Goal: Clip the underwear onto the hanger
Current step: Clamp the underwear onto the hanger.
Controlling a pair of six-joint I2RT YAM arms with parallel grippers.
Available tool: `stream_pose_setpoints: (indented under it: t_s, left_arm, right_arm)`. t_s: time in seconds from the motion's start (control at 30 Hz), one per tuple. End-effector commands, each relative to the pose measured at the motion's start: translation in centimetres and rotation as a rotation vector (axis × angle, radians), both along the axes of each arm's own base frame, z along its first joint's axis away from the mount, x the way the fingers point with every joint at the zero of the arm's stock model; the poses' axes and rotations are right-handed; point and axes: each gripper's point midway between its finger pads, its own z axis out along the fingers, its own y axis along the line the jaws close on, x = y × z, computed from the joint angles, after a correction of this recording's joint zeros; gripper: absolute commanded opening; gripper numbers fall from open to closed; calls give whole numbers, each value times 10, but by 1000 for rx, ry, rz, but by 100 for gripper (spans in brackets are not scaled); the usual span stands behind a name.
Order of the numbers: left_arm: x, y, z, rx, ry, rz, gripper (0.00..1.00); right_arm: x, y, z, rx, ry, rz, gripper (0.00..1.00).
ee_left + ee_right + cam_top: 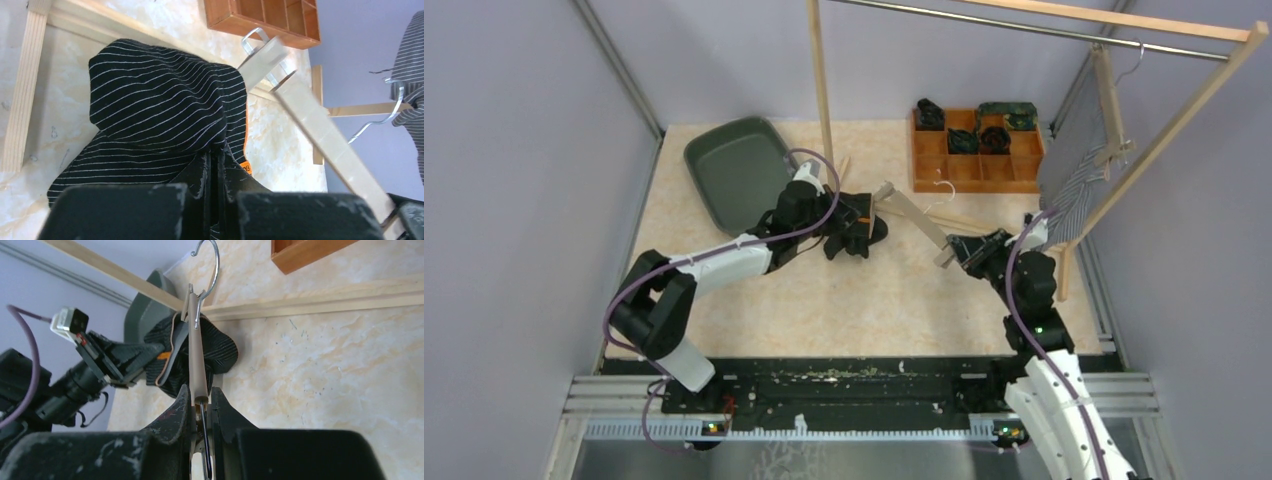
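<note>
I'm looking down on the bench [864, 300], a pale stone-patterned top. A wooden rack [820, 80] stands across its far half, and a grey striped garment [1079, 195] hangs from the rail at the far right corner. A dark green tray [739, 175] sits in the far left corner. A brown wooden box [976, 186] with compartments lies along the far edge toward the right, with dark bundles in its back row.

My left arm [724, 262] reaches from the near left corner across to the middle of the bench. My right arm [1034, 300] leans in from the near right.

The hanger [914, 212] is a pale wooden bar with a metal hook [939, 190]. It runs diagonally between the two wrists, above the middle of the bench. The right gripper [201, 400] has its jaws clamped on the bar's near end. The far end, with its clip [260, 60], sits just beside the top of the underwear [859, 235]. I cannot tell whether the clip has hold of the cloth.

The underwear is black with thin white stripes and an orange edge. It is bunched in a mound at the bench's middle, close to the rack's upright. The left gripper [214, 190] is pinched tight on a fold of it.
</note>
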Motion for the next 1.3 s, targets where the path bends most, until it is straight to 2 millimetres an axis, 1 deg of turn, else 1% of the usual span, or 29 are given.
stream_pose_setpoints:
  t_s: [0.0, 0.13, 0.23, 0.27, 0.3, 0.37, 0.4, 0.47, 0.53, 0.6, 0.77, 0.93, 1.07, 1.2, 1.27]
  left_arm:
    - [-4, 0, -7, -8, 18, 33, 0]
    - [-15, 6, -18, 105, 57, 54, 0]
    - [-24, 5, -24, 163, 79, 28, 1]
    - [-28, 0, -27, 170, 92, -4, 5]
    - [-35, -5, -32, 180, 114, -44, 14]
    - [-45, -8, -47, 217, 170, -90, 51]
    - [-47, -6, -53, 234, 187, -95, 59]
    - [-50, 0, -61, 253, 189, -89, 69]
    - [-52, 4, -63, 258, 169, -89, 74]
    - [-51, 7, -58, 264, 136, -94, 77]
    - [-47, 3, -46, 299, 57, -151, 76]
    - [-46, -1, -50, 325, 36, -194, 74]
    - [-43, -9, -58, 328, 32, -222, 74]
    - [-38, -18, -54, 299, 3, -234, 72]
    - [-34, -21, -55, 301, 2, -238, 70]
  right_arm:
    - [10, -16, 50, 52, -161, -108, 0]
    - [12, -31, 55, 23, -172, -185, 0]
    - [16, -31, 52, 3, -166, -187, 0]
    - [18, -30, 49, 1, -157, -181, 0]
    - [21, -28, 45, 1, -148, -173, 0]
    - [24, -24, 39, 5, -139, -157, 0]
    - [25, -23, 38, 6, -139, -151, 0]
    - [26, -22, 36, 6, -135, -142, 0]
    - [26, -20, 34, 1, -133, -134, 0]
    - [25, -20, 32, -6, -131, -130, 0]
    - [23, -21, 26, -16, -119, -133, 0]
    - [22, -20, 21, -14, -113, -124, 0]
    - [21, -20, 21, -14, -112, -124, 0]
    - [20, -20, 19, -18, -107, -124, 0]
    - [20, -21, 18, -18, -105, -126, 0]
